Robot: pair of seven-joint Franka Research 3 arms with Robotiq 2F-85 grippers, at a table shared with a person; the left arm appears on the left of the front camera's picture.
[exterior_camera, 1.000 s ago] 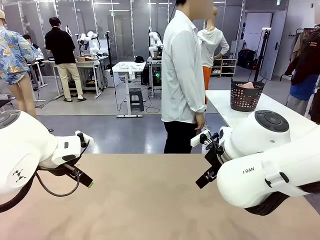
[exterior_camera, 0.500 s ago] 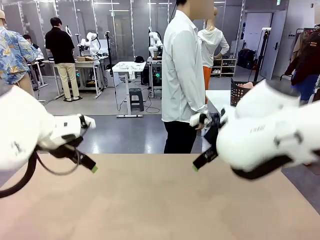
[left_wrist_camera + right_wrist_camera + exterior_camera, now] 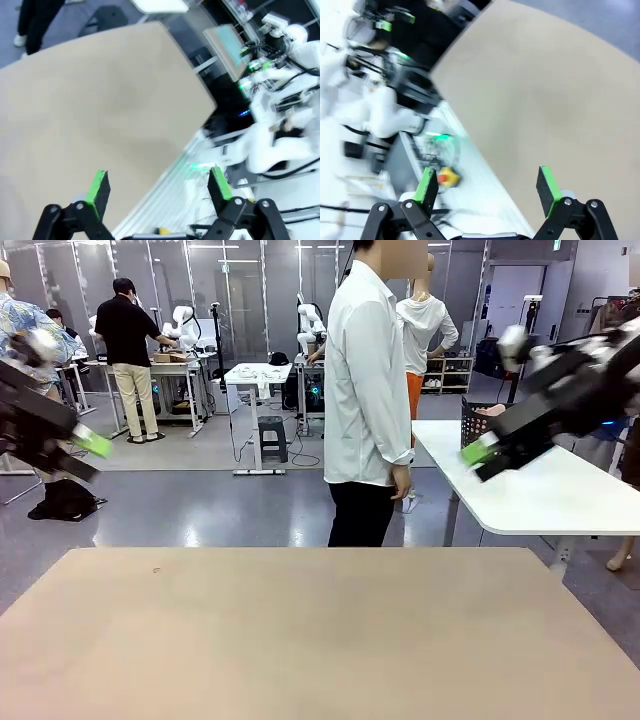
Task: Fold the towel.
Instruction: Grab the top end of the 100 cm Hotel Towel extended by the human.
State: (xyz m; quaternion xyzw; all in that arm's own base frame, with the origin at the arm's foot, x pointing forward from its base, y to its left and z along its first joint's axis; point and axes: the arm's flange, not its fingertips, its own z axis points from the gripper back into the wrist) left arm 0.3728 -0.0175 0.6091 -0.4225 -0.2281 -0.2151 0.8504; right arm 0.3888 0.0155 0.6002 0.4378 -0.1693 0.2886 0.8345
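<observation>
Left gripper and right gripper hang high at either side, jaws apart, holding nothing. Pink cloth in far-right basket - maybe the towel, cannot tell - right arm nearer, long axis unreadable.

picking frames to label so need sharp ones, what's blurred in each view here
Front view: the left jaws and right jaws are smeared, the left pad and right pad streaked green; the table and the person are sharp. Left wrist view: its own pads are fairly crisp, the table and background soft. Right wrist view: likewise, crisp pads, smeared background.
</observation>
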